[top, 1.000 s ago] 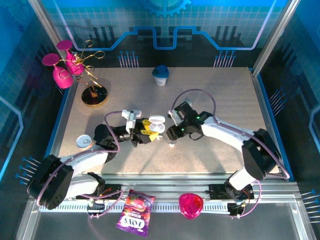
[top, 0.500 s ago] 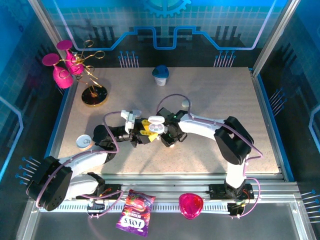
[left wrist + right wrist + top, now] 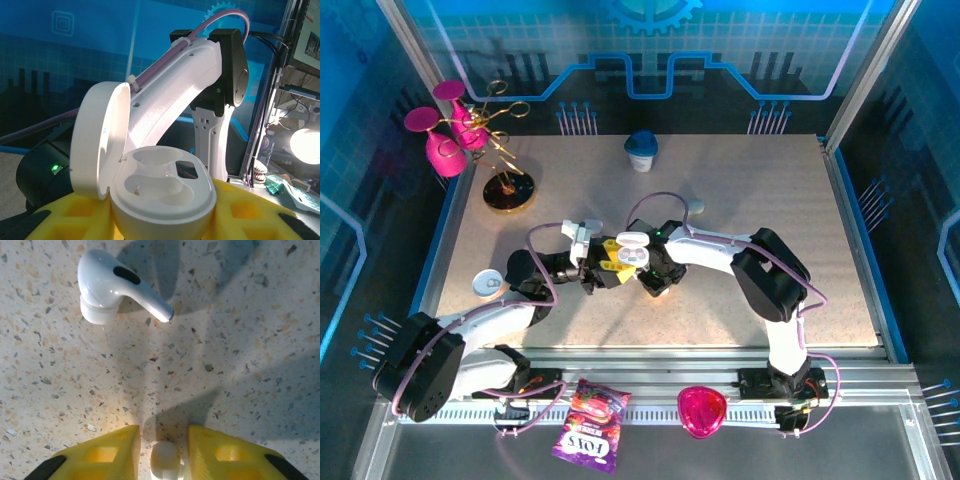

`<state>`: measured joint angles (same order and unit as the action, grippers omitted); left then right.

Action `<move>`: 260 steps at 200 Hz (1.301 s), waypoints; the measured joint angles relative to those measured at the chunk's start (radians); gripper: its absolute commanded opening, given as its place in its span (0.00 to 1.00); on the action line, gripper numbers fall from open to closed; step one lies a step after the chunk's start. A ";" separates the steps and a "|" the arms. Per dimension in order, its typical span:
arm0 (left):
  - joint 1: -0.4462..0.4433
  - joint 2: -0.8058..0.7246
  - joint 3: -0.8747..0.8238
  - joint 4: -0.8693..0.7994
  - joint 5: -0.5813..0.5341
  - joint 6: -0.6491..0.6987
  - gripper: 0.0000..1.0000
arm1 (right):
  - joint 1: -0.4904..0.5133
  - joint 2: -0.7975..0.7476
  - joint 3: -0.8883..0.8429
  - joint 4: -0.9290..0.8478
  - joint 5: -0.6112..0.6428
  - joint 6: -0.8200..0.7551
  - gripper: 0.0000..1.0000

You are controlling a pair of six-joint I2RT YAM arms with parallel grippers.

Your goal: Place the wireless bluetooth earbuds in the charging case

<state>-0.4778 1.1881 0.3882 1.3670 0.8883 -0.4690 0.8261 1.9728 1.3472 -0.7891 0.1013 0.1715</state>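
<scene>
Starting nearest the bases: right gripper (image 3: pixel 164 436) is low over the speckled table (image 3: pixel 250 365), its yellow pads (image 3: pixel 100 455) drawn close together with a small white piece (image 3: pixel 165 460) sitting between them. It looks like an earbud tip. A sliver of gap shows on each side, so I cannot tell whether the pads are pressing on it. Just beyond on the table, a loose earbud (image 3: pixel 112 285) lies on its side, stem pointing right, untouched and apart from the fingers. Next out, left gripper (image 3: pixel 160 220) is clamped on the charging case (image 3: pixel 160 185), holding it upright and off the surface, close beside the right gripper in the overhead view. Lid (image 3: pixel 97 140) is swung fully open to the left; both wells are plainly empty. Right arm (image 3: pixel 175 95) rises behind the case. Judgement on progress: early. Case opened and presented, nothing seated. Left to do: secure and lift the first earbud, carry it over, seat it in a well, then do the same for the loose one.
</scene>
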 measured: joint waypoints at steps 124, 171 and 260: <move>0.000 0.000 0.000 0.000 0.000 0.000 0.28 | -0.009 -0.068 -0.055 0.007 -0.020 -0.010 0.17; 0.000 0.000 0.000 0.000 0.000 0.000 0.28 | -0.131 -0.274 -0.209 0.115 -0.157 0.025 0.17; 0.000 0.045 0.000 0.000 -0.001 0.004 0.28 | -0.473 -0.753 -0.562 0.497 -0.726 0.285 0.17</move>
<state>-0.4778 1.2327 0.3882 1.3674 0.8871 -0.4648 0.3531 1.2198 0.7856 -0.2920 -0.6250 0.4561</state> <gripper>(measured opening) 0.365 0.170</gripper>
